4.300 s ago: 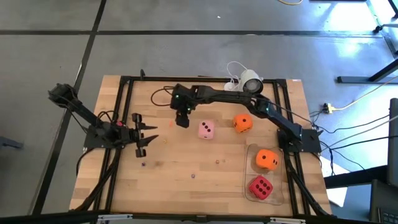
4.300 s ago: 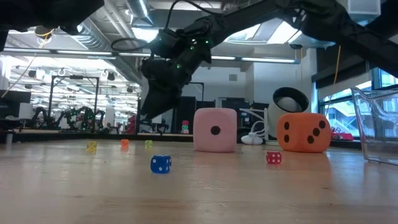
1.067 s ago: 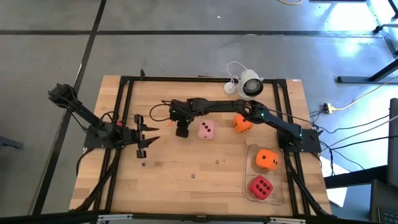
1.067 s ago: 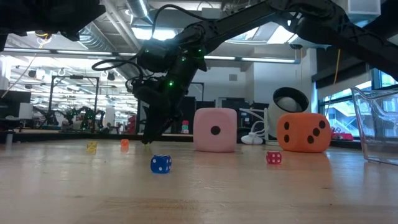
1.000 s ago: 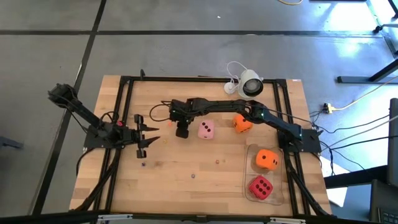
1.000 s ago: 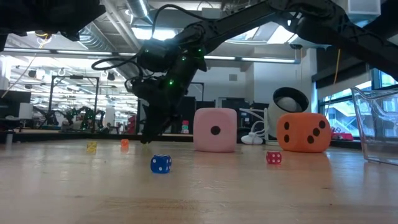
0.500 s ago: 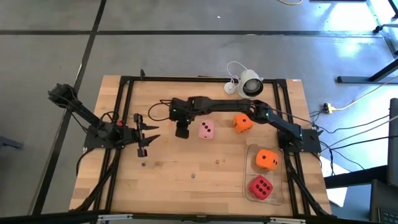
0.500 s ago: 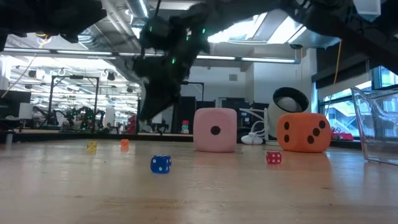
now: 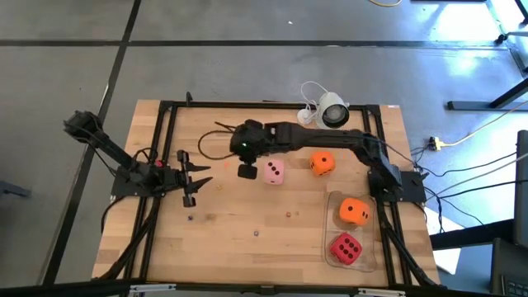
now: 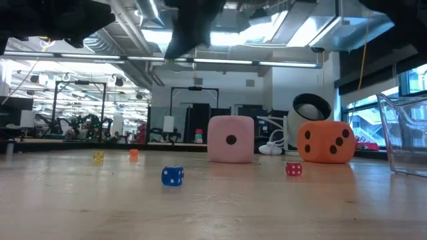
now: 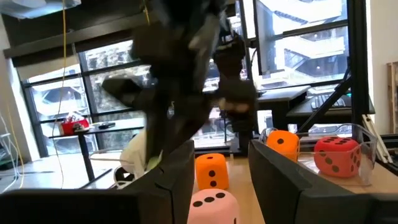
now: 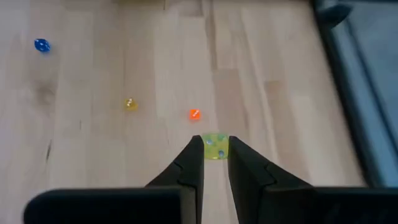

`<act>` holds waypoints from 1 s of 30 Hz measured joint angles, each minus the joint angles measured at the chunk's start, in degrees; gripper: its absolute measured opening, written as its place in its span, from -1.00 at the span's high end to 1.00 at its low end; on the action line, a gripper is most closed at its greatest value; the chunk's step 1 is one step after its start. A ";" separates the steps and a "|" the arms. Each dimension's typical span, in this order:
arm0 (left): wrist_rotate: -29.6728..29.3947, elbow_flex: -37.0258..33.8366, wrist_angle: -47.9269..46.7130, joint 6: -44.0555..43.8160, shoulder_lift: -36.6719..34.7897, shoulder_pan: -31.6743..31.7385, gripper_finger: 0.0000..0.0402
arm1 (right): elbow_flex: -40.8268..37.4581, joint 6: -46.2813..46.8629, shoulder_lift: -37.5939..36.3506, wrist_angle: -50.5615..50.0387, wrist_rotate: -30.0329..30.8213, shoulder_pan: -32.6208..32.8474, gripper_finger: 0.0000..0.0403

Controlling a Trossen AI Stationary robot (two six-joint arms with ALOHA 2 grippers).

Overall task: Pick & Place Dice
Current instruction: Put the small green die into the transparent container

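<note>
My right gripper (image 9: 246, 171) hangs over the table's middle, just left of the pale pink die (image 9: 274, 172), and is shut on a small yellow-green die (image 12: 216, 146). An orange die (image 9: 322, 162) rests on the wood to the right of the pink one. A second orange die (image 9: 353, 211) and a red die (image 9: 346, 247) sit inside the clear container (image 9: 332, 206) at the near right. My left gripper (image 9: 196, 181) waits open at the left side, its fingers (image 11: 177, 177) pointing toward the pink die (image 11: 214, 206). My right gripper pinches the small yellow-green die by two opposite sides (image 12: 208, 148) between its two fingers. The fingers come from above, pointing down. The die is lifted clear, high above the wood.
Small dice lie loose on the wood: blue (image 10: 172, 175), red (image 10: 293, 169), yellow (image 10: 98, 157), orange (image 10: 133, 154). A white round camera (image 9: 332, 110) with its cable stands at the far edge. Black rails (image 9: 165, 148) run along both sides.
My right gripper has risen straight up from the table beside the pink die, having closed. The small yellow-green die that lay under it has gone up with it and no longer rests on the wood.
</note>
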 joint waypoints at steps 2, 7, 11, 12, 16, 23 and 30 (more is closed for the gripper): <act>0.00 0.00 -0.11 -0.34 -0.02 0.00 0.29 | 0.00 0.77 -1.84 -3.58 4.08 1.80 0.75; 0.04 0.00 -0.24 -0.70 -0.04 0.00 0.29 | 0.00 5.59 -5.80 -11.71 17.86 7.21 0.75; 0.02 0.00 -0.28 -1.88 -0.04 0.00 0.29 | 0.00 13.25 -8.38 -20.41 29.65 12.56 0.75; 0.02 0.00 -0.28 -2.05 -0.04 0.00 0.29 | 0.00 16.09 -9.06 -23.23 32.23 13.99 0.75; 0.24 0.00 -0.28 -2.57 -0.04 0.00 0.29 | -0.02 30.66 -11.67 -34.96 41.39 19.52 0.75; 0.54 0.07 -0.22 -4.46 -0.09 0.00 0.29 | -8.08 42.74 -18.80 -37.29 44.58 28.10 0.75; 0.79 0.07 -0.08 -7.60 -0.11 0.00 0.29 | -28.33 51.93 -35.71 -34.03 35.90 29.39 0.75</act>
